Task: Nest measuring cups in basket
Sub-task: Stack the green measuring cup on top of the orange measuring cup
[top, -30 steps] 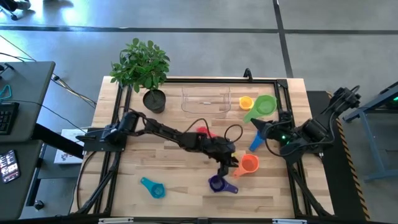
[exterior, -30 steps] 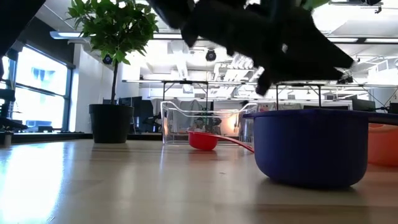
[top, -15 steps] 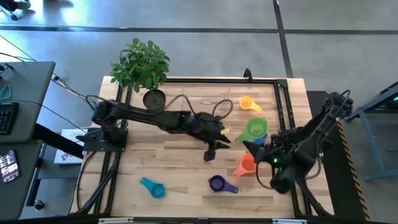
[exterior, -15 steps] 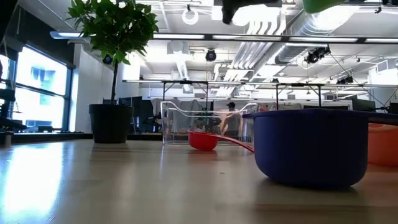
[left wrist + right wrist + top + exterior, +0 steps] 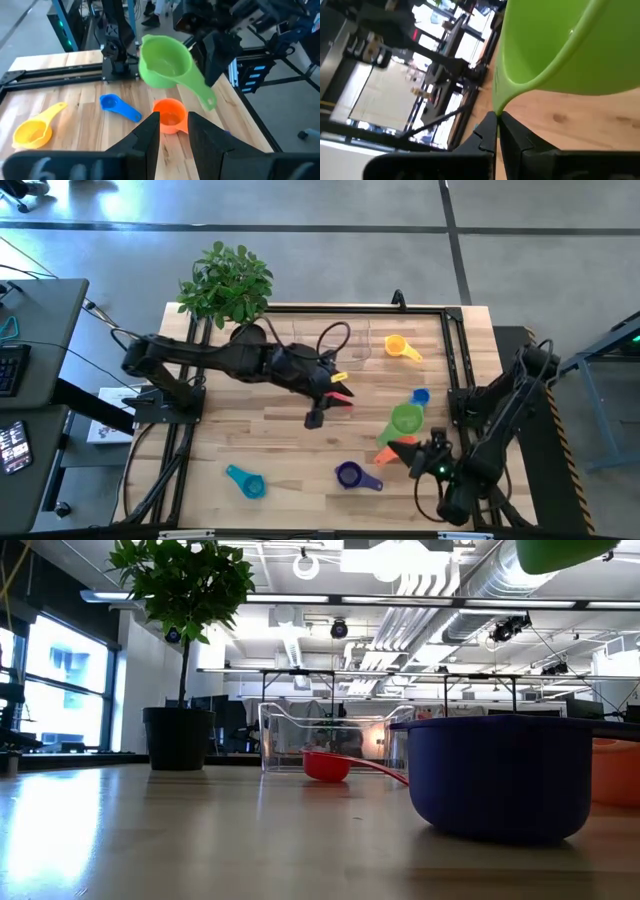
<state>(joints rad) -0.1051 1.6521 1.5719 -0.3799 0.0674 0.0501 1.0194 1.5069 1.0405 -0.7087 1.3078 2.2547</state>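
The green measuring cup [image 5: 406,420] hangs in the air above the right half of the desk, bowl up, gripped by its handle in the right gripper [image 5: 411,450], whose fingers are clamped on the handle end. In the left wrist view the same green cup [image 5: 166,62] shows raised over the orange cup [image 5: 169,115], clear of it.

The orange cup [image 5: 390,448] stands on the desk directly under the green one. The blue cup [image 5: 420,396] lies just beyond it, toward the right edge. The purple cup [image 5: 349,474] sits near the front edge, at the middle. The teal cup [image 5: 243,480] lies near the front edge, toward the left. The yellow cup [image 5: 397,346] lies near the back edge, just beside the basket. The red cup [image 5: 339,396] lies at the middle of the desk, partly hidden by the left arm.

The basket [image 5: 350,340], clear-walled, stands at the back edge, at the middle; no cup shows inside it.

The left gripper [image 5: 316,418] hangs over the middle of the desk, fingers parted and holding nothing.

A potted plant [image 5: 228,288] stands at the back left corner.
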